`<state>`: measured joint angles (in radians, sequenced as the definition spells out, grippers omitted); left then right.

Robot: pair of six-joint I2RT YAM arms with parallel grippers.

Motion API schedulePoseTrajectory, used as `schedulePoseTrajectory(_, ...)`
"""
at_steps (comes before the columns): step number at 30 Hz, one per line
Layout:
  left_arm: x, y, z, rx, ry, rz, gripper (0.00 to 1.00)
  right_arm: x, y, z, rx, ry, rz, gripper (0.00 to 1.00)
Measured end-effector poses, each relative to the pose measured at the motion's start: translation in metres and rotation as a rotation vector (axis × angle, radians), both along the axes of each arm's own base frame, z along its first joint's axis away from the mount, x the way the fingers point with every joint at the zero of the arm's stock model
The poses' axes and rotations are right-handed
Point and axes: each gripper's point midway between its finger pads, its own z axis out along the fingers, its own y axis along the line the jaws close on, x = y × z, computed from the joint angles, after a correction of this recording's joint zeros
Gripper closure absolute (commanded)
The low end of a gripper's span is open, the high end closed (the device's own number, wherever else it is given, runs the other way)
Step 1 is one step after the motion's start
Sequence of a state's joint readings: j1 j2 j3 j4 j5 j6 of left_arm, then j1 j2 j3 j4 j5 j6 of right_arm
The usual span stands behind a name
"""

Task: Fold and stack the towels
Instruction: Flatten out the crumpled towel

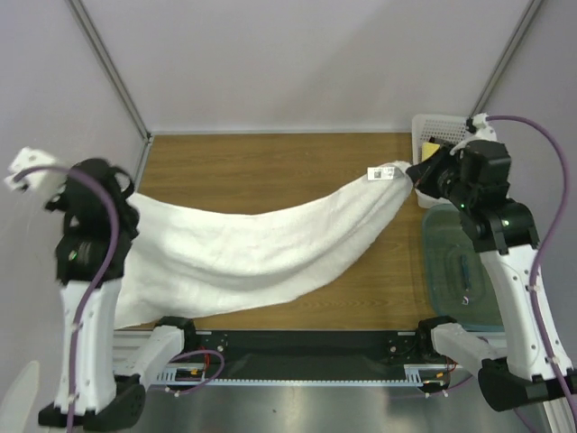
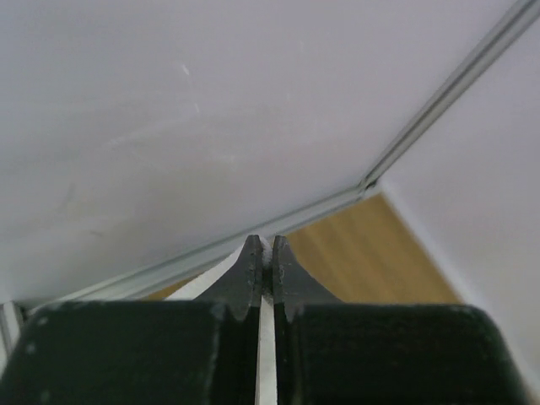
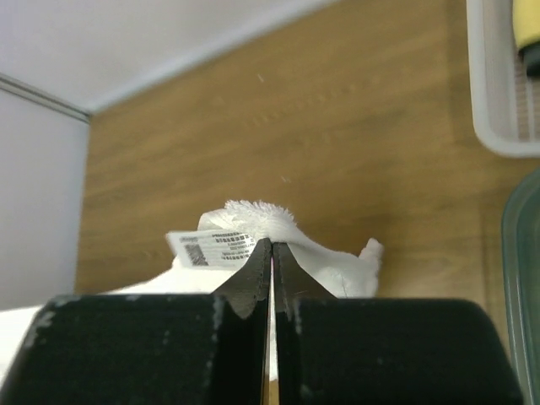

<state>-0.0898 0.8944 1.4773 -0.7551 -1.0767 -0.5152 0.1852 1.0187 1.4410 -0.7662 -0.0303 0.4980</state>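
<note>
White towel (image 1: 261,251) hangs stretched between our two grippers, sagging in the middle above the wooden table (image 1: 270,167). Its lower part drapes toward the near edge; we cannot tell whether it rests on the wood.

Our left gripper (image 2: 264,249) is raised at the left side, near the corner of the enclosure. Its fingers are pressed together on a thin white strip of cloth (image 2: 266,354).

Our right gripper (image 3: 272,245) pinches the opposite end of the white towel (image 3: 253,221) at the right of the table. Its jaws are closed tight on a bunched corner that fans out above the fingertips. A printed label (image 3: 211,246) sticks out just to the left of that corner. From above, we see this gripper (image 1: 416,176) holding the towel end just beside the white basket (image 1: 422,126).

A yellow sponge (image 1: 431,147) edged dark lies inside that basket, at the table's far right corner. A clear green-tinted container (image 1: 460,271) sits nearer to us, under the right arm.
</note>
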Motion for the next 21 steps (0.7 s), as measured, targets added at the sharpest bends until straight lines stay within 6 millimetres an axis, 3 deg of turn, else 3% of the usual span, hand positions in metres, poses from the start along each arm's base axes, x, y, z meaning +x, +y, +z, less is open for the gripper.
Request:
schedulePoseTrajectory(5,0.078,0.001,-0.096,-0.051,0.231,-0.051,1.0,0.021,0.002,-0.073,-0.008,0.175,-0.031,1.0)
schedulePoseTrajectory(7,0.1,0.006,-0.127,-0.084,0.285,-0.059,1.0,0.032,0.001,-0.089,-0.014,0.211,-0.048,1.0)
schedulePoseTrajectory(10,0.128,0.011,-0.153,-0.119,0.308,-0.072,1.0,0.057,0.004,-0.092,-0.011,0.189,-0.054,1.0)
schedulePoseTrajectory(13,0.149,0.008,-0.164,-0.137,0.294,-0.108,1.0,0.075,0.007,-0.093,-0.007,0.159,-0.053,1.0)
schedulePoseTrajectory(15,0.157,0.005,-0.162,-0.141,0.266,-0.139,1.0,0.08,0.007,-0.085,-0.014,0.131,-0.047,1.0)
schedulePoseTrajectory(21,0.159,0.001,-0.128,-0.114,0.184,-0.186,1.0,0.078,0.006,-0.017,-0.013,-0.046,-0.033,1.0)
